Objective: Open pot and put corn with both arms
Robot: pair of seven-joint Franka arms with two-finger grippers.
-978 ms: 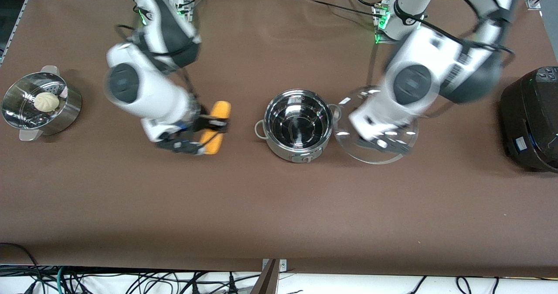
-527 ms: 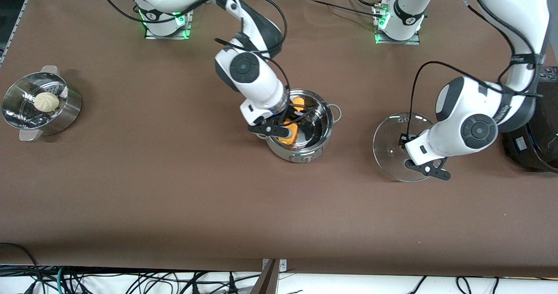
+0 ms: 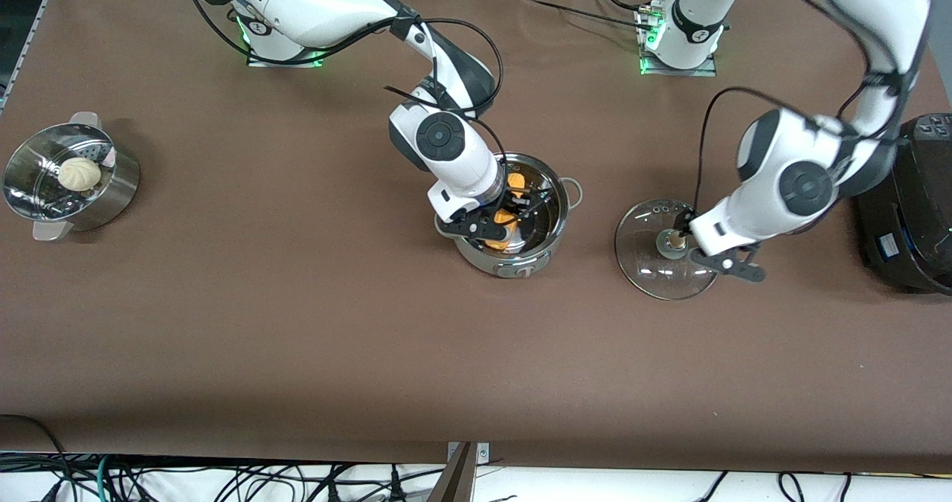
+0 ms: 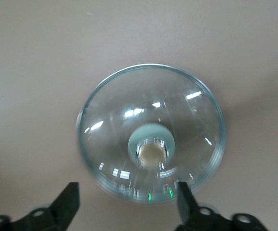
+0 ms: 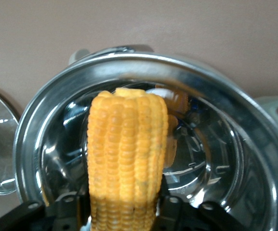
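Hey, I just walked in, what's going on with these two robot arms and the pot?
The right hand grips the corn and holds it inside the open pot, not yet released. The glass lid is already off, lying on the table beside the pot toward the left arm's end. The left hand is open just above the lid, not gripping its knob. A steamer with a bun sits at the right arm's end, and a black cooker at the left arm's end.

Front view: corn (image 3: 508, 223) is held by the right tool (image 3: 500, 221) inside the pot (image 3: 513, 216); the lid (image 3: 664, 249) is laid flat near the left tool (image 3: 688, 253).
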